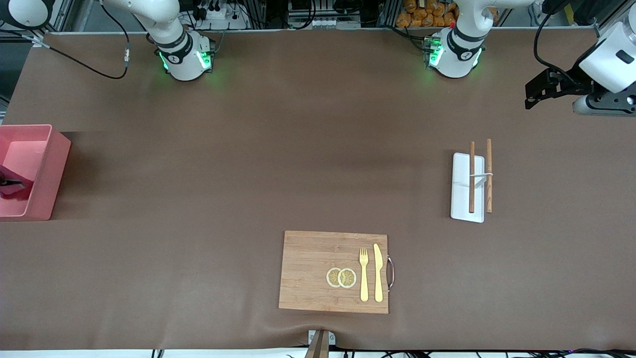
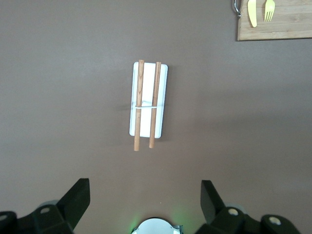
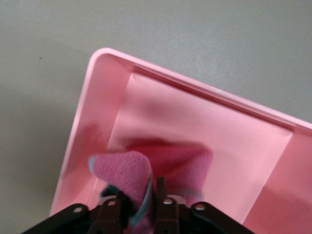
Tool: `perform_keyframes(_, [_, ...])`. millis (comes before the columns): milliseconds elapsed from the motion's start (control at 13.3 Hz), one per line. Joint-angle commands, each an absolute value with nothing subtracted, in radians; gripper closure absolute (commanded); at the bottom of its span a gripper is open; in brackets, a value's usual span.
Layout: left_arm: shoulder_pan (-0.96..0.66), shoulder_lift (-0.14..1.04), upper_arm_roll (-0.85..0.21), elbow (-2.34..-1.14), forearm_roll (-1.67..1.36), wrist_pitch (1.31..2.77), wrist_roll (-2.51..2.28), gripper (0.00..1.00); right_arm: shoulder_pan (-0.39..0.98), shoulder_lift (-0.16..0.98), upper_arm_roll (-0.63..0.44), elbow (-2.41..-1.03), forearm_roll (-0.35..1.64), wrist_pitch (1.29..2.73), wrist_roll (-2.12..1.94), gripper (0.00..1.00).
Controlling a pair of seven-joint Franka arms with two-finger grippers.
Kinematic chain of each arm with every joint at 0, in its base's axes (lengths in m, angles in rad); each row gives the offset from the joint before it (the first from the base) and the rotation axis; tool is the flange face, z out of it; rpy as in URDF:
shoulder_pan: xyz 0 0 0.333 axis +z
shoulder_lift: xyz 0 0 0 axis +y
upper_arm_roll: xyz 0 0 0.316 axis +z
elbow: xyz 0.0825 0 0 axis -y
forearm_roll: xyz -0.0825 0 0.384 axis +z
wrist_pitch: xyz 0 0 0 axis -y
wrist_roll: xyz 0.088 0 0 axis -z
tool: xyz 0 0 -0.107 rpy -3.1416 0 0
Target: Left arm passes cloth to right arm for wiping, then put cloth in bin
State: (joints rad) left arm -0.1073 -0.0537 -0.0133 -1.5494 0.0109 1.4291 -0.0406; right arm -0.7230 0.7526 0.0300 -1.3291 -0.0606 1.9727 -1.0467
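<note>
The salmon-pink bin [image 1: 47,164] stands at the right arm's end of the table. My right gripper [image 1: 9,185] hangs inside it, well above its floor. In the right wrist view, the magenta cloth [image 3: 122,170] sits bunched between the two black fingers of the right gripper [image 3: 139,192], which hold it over the bin's floor [image 3: 204,131]. A fold of the cloth [image 1: 11,193] shows at the picture's edge. My left gripper [image 1: 534,97] waits in the air over the left arm's end of the table. It is open and nothing is between the fingers of the left gripper [image 2: 145,200].
A flat white tray [image 1: 459,199] carrying two wooden chopsticks [image 1: 472,176] lies below the left gripper [image 2: 148,105]. Near the front camera a wooden cutting board [image 1: 308,273] holds a yellow fork [image 1: 364,273], a knife [image 1: 378,272] and lemon slices [image 1: 342,277].
</note>
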Motion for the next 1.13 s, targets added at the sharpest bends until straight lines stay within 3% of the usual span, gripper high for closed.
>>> perform_keyframes(0, [-0.098,-0.052,-0.008,-1.546,0.012,1.431,-0.052,0.0,-0.755,0.765,0.058,-1.298,-0.052,1.968,-1.063,0.0])
perform_keyframes(225, [-0.1,-0.052,-0.011,-1.546,0.012,1.431,-0.052,0.0,-0.736,0.714,0.077,-1.278,-0.055,1.898,-1.055,0.0])
perform_keyframes(451, [-0.1,-0.052,-0.011,-1.546,0.012,1.43,-0.052,0.0,-0.7,0.609,0.106,-1.238,-0.054,1.72,-1.043,0.0])
perform_keyframes(826, [-0.097,-0.051,-0.009,-1.546,0.012,1.431,-0.052,0.0,-0.479,0.471,0.109,-1.247,-0.052,1.54,-0.662,0.0])
perform_keyframes(1051, [-0.1,-0.052,-0.011,-1.545,0.012,1.43,-0.052,0.0,-0.318,0.434,0.11,-1.279,-0.042,1.517,-0.409,0.0])
